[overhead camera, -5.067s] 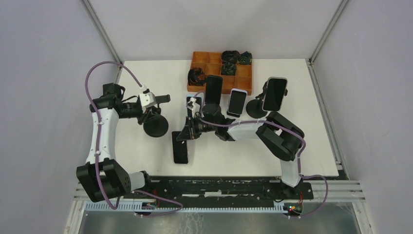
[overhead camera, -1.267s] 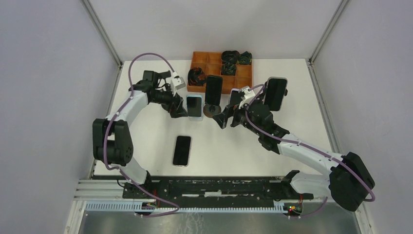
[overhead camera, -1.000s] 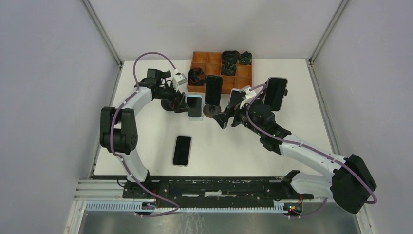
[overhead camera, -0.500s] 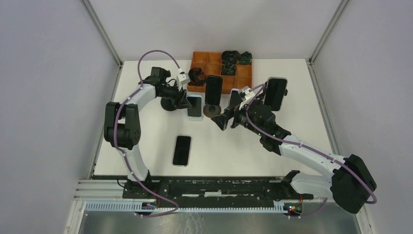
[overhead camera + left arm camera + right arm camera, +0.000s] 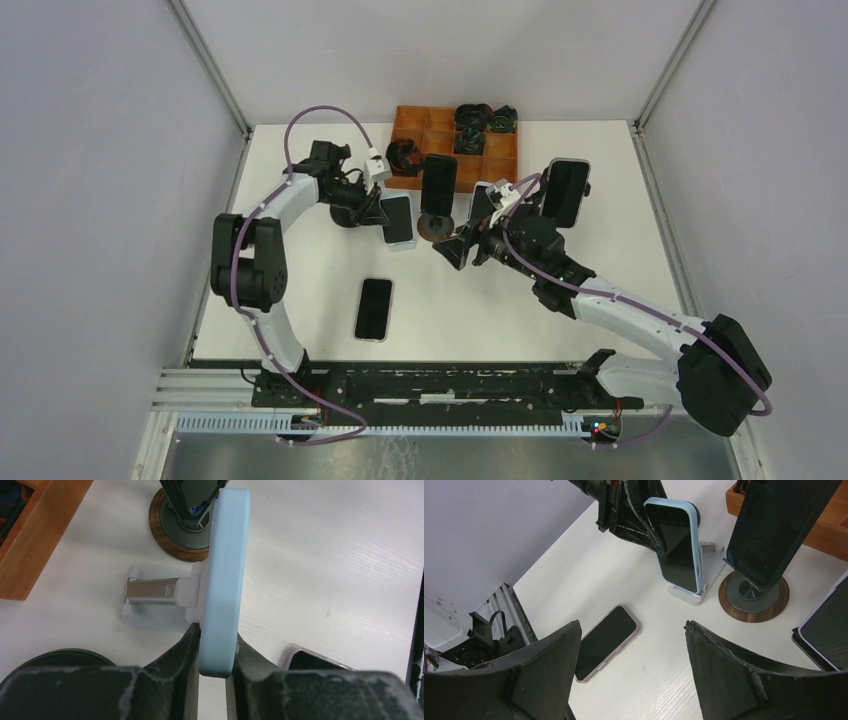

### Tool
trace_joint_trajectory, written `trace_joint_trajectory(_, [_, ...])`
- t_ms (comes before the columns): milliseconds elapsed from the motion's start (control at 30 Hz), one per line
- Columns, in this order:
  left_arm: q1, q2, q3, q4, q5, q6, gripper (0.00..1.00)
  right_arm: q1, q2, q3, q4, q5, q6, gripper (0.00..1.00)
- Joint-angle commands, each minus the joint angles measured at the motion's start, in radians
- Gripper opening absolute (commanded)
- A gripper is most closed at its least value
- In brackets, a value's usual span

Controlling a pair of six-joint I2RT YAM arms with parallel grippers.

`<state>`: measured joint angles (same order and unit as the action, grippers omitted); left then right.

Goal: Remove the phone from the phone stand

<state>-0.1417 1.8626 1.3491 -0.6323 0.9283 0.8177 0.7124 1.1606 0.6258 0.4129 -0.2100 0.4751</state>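
Bright, even, diffuse light with soft faint shadows; all 3 views sharp, without glare or strong edge distortion.

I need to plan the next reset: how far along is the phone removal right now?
Seemingly done: a loose phone lies flat on the table, off any stand. In hand: the left tool is clamped on the blue phone, which sits on its clear stand, not yet lifted. The right tool hangs open and empty nearby. Left: lifting the blue phone off; the black phone also remains on a stand.
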Motion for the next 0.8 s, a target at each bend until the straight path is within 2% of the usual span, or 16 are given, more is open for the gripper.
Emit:
trace_joint_trajectory(0, [-0.001, -0.096, -0.003, -0.065, -0.003, 0.042, 0.03, 0.001, 0.013, -0.003, 0.058, -0.022, 0.005, 0.81])
trace_joint_trajectory(100, [-0.001, -0.114, 0.002, -0.119, -0.019, 0.073, 0.02, 0.003, 0.025, -0.003, 0.059, -0.027, 0.000, 0.81])
trace_joint_trajectory(300, [0.001, -0.115, 0.036, -0.344, -0.040, 0.255, 0.02, 0.012, 0.081, -0.001, 0.091, -0.043, -0.011, 0.81])
trace_joint_trajectory(567, [0.001, -0.096, 0.092, -0.574, 0.005, 0.431, 0.02, 0.041, 0.263, 0.064, 0.135, -0.079, -0.048, 0.87])
trace_joint_trajectory(767, [-0.001, -0.123, 0.126, -0.672, 0.044, 0.488, 0.02, 0.057, 0.392, 0.129, 0.200, -0.129, -0.053, 0.87])
